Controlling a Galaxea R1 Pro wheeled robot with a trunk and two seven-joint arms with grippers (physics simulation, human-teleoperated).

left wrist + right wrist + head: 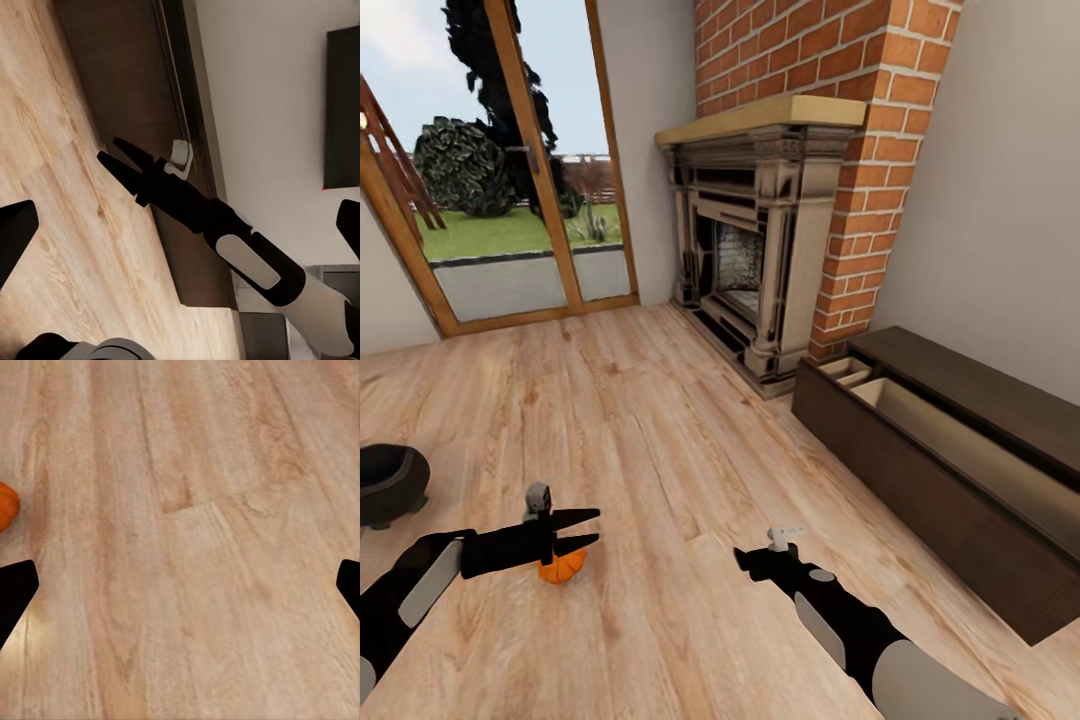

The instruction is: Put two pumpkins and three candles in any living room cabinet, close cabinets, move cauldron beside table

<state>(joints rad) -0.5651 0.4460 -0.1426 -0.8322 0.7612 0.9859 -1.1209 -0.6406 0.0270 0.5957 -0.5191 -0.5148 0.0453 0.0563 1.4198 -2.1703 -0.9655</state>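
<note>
Head view: we face a brick fireplace (760, 250).
Left claw (588, 529): spread — hovering over the pumpkin (562, 567) on the wood floor (660, 450), not pinching it.
Right claw (745, 558): we see its fingers spread, holding nothing.
Cabinet (920, 500): at right, drawer open.
Cauldron (388, 482): on the floor — far left.

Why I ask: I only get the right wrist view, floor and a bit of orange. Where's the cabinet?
Observer: To the robot's right, along the wall. The cabinet has a drawer open.
Operator: Is that pumpkin held?
Observer: No. The pumpkin sits on the floor, close by the open left pincer.
Operator: And the cauldron?
Observer: The cauldron stands on the floor, far to the robot's left.
</note>
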